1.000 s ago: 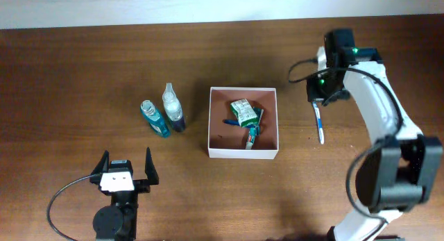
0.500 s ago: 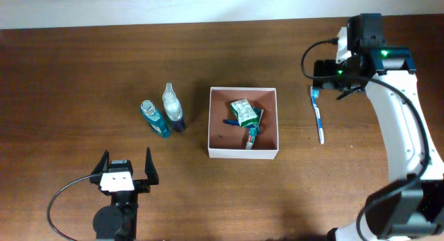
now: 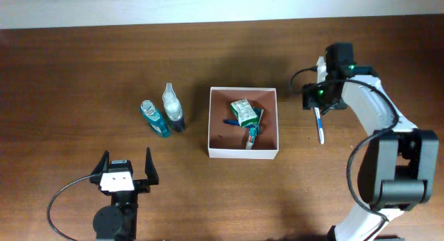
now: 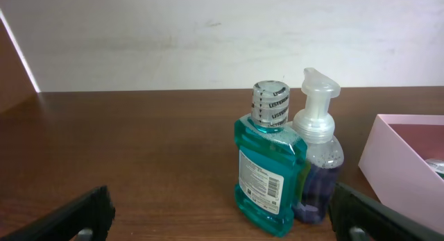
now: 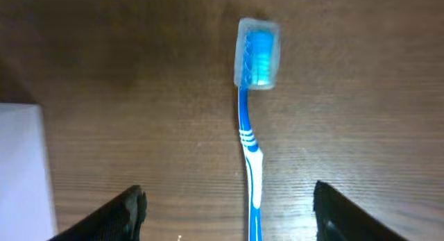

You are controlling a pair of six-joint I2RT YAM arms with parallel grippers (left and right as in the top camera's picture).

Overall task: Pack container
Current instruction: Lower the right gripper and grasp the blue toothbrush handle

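Overhead, the right gripper [image 3: 317,102] covers the far end of the toothbrush [image 3: 319,128], so the head shows only in the right wrist view. There the handle [image 5: 251,158] is cut off at the bottom edge. A clear cap [image 5: 258,52] sits over the bristles.

Contents of the container [image 3: 243,154] are hard to read. A green packet [image 3: 243,112] lies on top and a tube [image 3: 251,135] lies just beside it, toward the near wall. A blue piece [image 3: 229,121] pokes out from under the packet; I cannot tell what it is. The left wrist view catches only one corner of the container [image 4: 406,154], at its right edge.

Count: one container, one toothbrush, two bottles. The bottles are a mouthwash [image 3: 155,119] and a soap bottle [image 3: 173,109]. They stand upright and touching, left of the container.

The container sits mid-table [image 3: 83,67], between the bottles and the toothbrush, apart from both.

Right arm: reaches in from the near right, elbow bent, wrist pointing down over the toothbrush. Right gripper [image 5: 227,206] has its jaws spread wide, one on each side of the handle, touching nothing.

Left arm: folded at the near left, well apart from the bottles. Left gripper [image 3: 126,161] faces the far side with jaws wide apart and nothing between them. Its wrist view looks level at the two bottles.
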